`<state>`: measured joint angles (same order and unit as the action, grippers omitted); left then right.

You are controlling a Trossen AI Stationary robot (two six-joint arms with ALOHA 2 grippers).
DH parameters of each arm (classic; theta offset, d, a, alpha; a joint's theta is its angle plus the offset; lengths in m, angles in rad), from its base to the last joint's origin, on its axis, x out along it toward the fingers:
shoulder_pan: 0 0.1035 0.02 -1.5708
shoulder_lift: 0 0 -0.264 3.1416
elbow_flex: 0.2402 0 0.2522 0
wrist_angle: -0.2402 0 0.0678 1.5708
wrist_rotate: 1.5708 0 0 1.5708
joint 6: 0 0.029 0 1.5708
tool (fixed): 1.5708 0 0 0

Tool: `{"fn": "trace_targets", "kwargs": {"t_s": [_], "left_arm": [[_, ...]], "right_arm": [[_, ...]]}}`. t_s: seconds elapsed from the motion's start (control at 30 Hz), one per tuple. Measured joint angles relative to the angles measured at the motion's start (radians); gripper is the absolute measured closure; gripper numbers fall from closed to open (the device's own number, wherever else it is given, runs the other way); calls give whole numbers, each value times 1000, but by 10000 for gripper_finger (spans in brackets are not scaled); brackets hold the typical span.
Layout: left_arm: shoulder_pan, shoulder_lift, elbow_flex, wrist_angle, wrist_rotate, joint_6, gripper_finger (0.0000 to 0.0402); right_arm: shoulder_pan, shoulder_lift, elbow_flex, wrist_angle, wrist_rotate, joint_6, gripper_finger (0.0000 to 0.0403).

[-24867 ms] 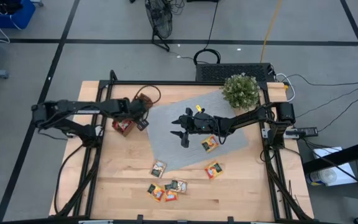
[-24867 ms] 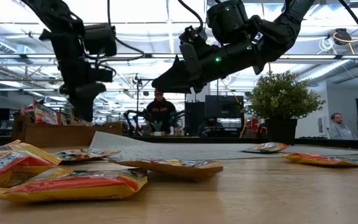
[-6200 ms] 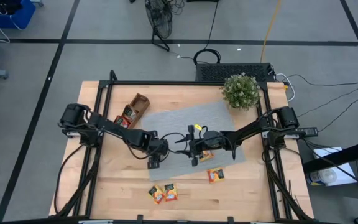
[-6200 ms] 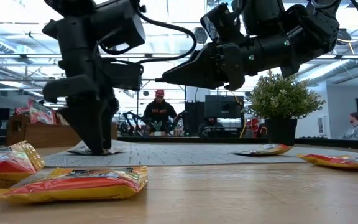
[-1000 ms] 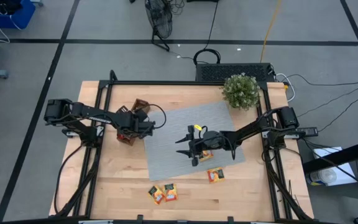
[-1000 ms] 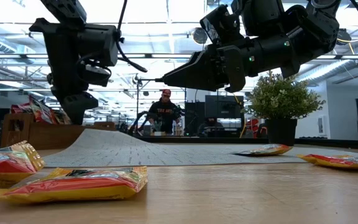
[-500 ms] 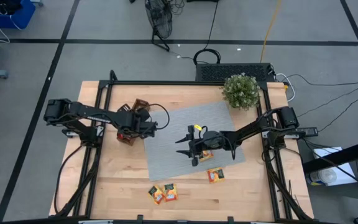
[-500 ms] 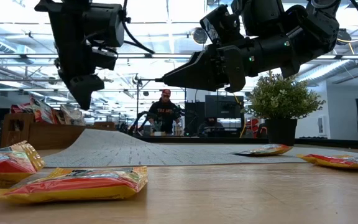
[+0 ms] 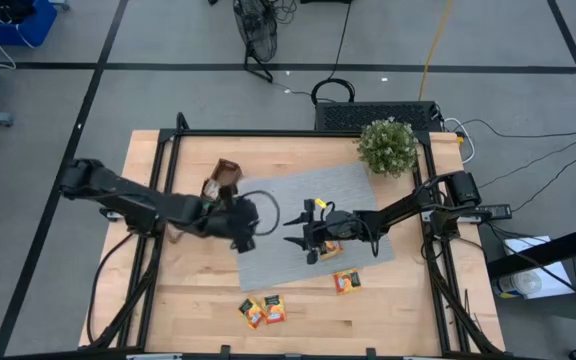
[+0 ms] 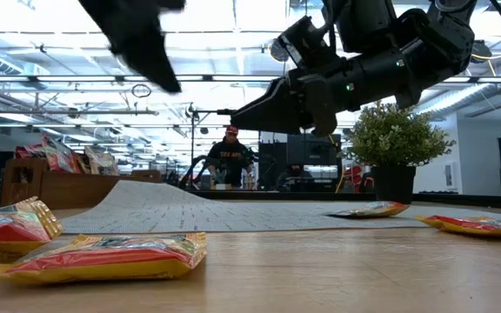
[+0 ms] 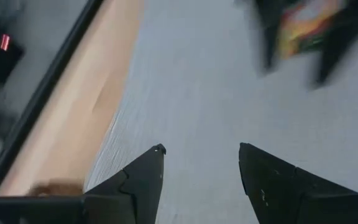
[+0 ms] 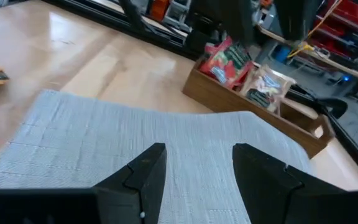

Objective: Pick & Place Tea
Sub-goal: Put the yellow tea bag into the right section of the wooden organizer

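Note:
Red, orange and yellow tea sachets lie flat about the table: one on the grey mat beneath my right arm, one on the wood, two near the front edge. More stand in the wooden tray at the far left. My left gripper hovers open and empty above the mat's left part. My right gripper hangs open and empty over the mat's middle, pointing toward the tray.
The grey woven mat covers the table's middle; its left part arches up beside the tray. A potted plant stands at the far right corner. Bare wood lies at the near left. A person stands in the room behind.
My left gripper has swung from above the wooden tray toward the table's right and near side, out over the mat, rising and tipping as it went, and has opened. Two fewer sachets lie loose on the table than before.

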<state>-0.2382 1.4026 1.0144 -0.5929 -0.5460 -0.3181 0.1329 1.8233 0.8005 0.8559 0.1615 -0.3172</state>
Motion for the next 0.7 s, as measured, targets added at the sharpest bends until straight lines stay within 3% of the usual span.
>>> {"fn": "trace_targets", "kwargs": {"t_s": [0.2, 0.33, 0.47, 0.7], "left_arm": [[-109, -146, -97, 198, -23, 47, 192], [-153, -257, -244, 362, -23, 65, 192], [-166, -361, -407, 527, -31, 80, 192], [-136, -510, -572, 604, -85, 30, 192]], "right_arm": [[0, -70, 1, -78, -50, 91, 232], [7, -133, 0, -166, -137, 147, 232], [22, -169, 0, -229, -137, 206, 232], [-74, -38, 9, -204, -141, 360, 232]]}}
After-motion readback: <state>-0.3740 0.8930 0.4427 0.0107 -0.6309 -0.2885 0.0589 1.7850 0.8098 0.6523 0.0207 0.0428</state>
